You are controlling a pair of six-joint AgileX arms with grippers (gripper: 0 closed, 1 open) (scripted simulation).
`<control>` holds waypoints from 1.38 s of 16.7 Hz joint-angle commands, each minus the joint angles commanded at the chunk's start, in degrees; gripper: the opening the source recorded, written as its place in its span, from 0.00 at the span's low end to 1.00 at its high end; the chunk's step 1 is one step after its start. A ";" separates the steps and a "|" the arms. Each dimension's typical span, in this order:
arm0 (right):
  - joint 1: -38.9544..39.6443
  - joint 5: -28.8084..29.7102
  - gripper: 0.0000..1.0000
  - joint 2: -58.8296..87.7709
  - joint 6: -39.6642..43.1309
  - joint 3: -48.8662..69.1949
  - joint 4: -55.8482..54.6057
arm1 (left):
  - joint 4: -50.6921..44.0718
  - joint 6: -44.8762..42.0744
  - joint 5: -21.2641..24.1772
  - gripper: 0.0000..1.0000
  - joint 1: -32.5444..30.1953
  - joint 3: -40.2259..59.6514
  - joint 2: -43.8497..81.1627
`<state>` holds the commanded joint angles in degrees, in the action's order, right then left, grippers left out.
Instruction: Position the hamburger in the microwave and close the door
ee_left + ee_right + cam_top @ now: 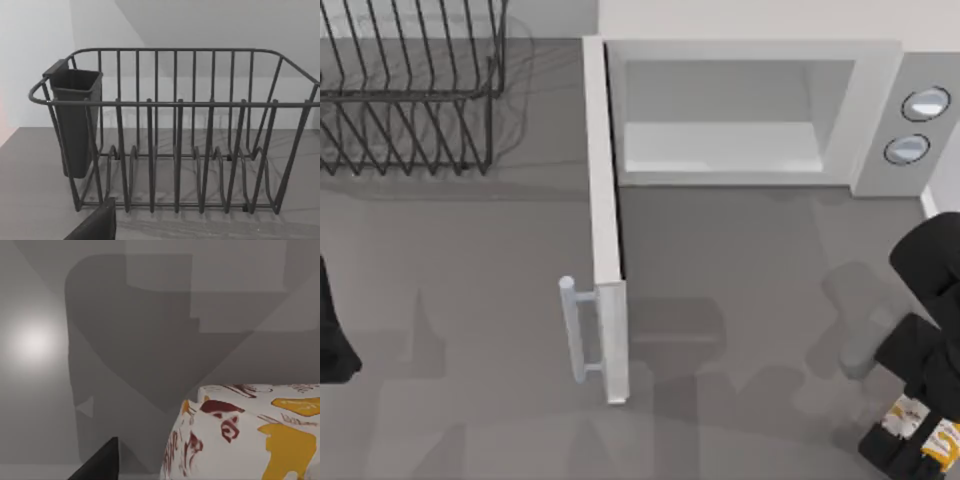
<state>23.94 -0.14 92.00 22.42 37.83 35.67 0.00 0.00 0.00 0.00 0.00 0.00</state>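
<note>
In the top view, the microwave [750, 110] fills the upper centre, its door [605, 230] swung open toward the frame's middle. The right gripper [918, 440], at the lower right corner, pinches the hamburger [920, 425]. The left arm [332, 330] sits parked at the left edge.

The left wrist view faces a black wire rack [175, 130]; whether its fingers are spread, I cannot tell.

In the right wrist view, the hamburger [245, 435] occupies the lower right.
</note>
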 joint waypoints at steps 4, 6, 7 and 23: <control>0.04 0.00 1.00 1.28 -0.06 -1.16 -2.08 | 0.00 0.00 0.00 1.00 0.00 0.00 0.00; 0.04 0.00 1.00 1.28 -0.06 -1.16 -2.08 | 0.00 0.00 0.00 1.00 0.00 0.00 0.00; 0.04 0.00 0.92 1.28 -0.06 -1.16 -2.08 | 0.00 0.00 0.00 1.00 0.00 0.00 0.00; 0.04 0.00 0.00 1.28 -0.06 -1.16 -2.08 | 0.00 0.00 0.00 1.00 0.00 0.00 0.00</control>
<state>23.98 -0.14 93.28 22.37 36.66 33.60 0.00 0.00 0.00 0.00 0.00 0.00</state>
